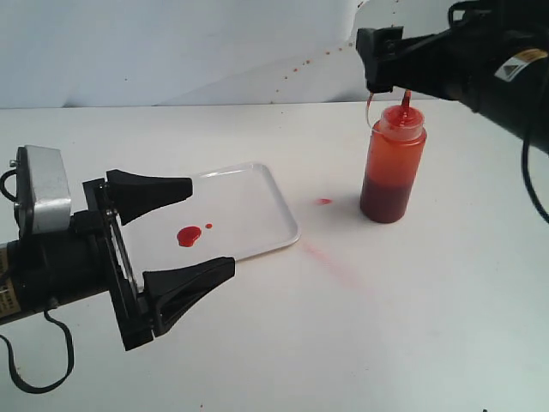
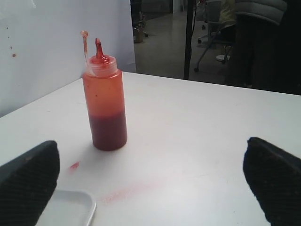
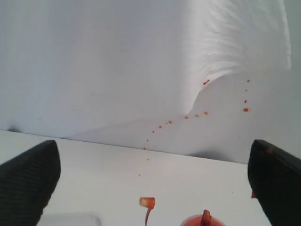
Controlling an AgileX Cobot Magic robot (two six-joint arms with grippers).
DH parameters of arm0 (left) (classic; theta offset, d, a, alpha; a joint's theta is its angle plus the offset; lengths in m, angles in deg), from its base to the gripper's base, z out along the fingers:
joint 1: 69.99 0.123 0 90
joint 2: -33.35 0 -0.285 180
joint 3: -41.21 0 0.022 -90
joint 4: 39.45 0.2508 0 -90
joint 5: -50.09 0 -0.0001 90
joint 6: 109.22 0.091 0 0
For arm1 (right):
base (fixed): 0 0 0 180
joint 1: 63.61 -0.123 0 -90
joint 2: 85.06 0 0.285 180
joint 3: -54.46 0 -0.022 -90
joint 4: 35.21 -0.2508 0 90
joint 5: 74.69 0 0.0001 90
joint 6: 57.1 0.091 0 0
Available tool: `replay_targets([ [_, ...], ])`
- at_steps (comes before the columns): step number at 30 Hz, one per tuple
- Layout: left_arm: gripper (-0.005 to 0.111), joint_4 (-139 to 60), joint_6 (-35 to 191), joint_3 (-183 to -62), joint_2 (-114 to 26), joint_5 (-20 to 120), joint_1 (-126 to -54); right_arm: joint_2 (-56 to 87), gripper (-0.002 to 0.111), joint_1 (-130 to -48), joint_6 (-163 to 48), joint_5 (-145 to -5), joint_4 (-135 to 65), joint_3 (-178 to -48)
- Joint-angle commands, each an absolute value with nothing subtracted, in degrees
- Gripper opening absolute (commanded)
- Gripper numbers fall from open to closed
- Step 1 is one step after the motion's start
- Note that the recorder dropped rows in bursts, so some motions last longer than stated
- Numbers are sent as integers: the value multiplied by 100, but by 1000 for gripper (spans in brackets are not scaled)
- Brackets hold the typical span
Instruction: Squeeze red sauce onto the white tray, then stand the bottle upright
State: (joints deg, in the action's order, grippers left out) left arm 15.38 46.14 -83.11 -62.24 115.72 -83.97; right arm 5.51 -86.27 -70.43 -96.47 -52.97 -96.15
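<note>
The bottle (image 1: 393,163) stands upright on the table right of the white tray (image 1: 257,206), with its nozzle up and its cap strap curling to one side. It also shows in the left wrist view as the bottle (image 2: 104,106), and only its top (image 3: 202,220) shows in the right wrist view. A red sauce blob (image 1: 188,235) with a small droplet lies on the tray. My right gripper (image 1: 377,60) hovers open just above the bottle, holding nothing. My left gripper (image 1: 176,232) is open over the tray's near-left part, empty.
A small red speck (image 1: 323,202) and a faint pinkish smear (image 1: 330,262) stain the white table between tray and bottle. Red spatter dots mark the white backdrop (image 3: 202,113). A tray corner (image 2: 70,207) shows in the left wrist view.
</note>
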Motion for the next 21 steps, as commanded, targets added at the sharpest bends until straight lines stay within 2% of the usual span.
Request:
replay_targets([
  [1, 105, 1549, 4538, -8322, -6204, 11735, -8421, 1181, 83, -8651, -7478, -9099, -5208, -9615],
  [6, 105, 1549, 4515, -8322, -6204, 11808, -8421, 1844, 42, -8651, -7964, -8432, -5208, -9615],
  [10, 105, 1549, 4367, -8322, -6204, 11890, -8421, 2355, 3, -8651, -8397, -7882, -5208, -9615],
  [11, 105, 1549, 4367, -8322, -6204, 11890, -8421, 2475, 0, -8638, -8428, -7760, -5208, -9615],
  [21, 105, 1549, 4098, -8322, -6204, 11904, -8421, 3279, 0, -8638, -8428, -6569, -5171, -9604],
])
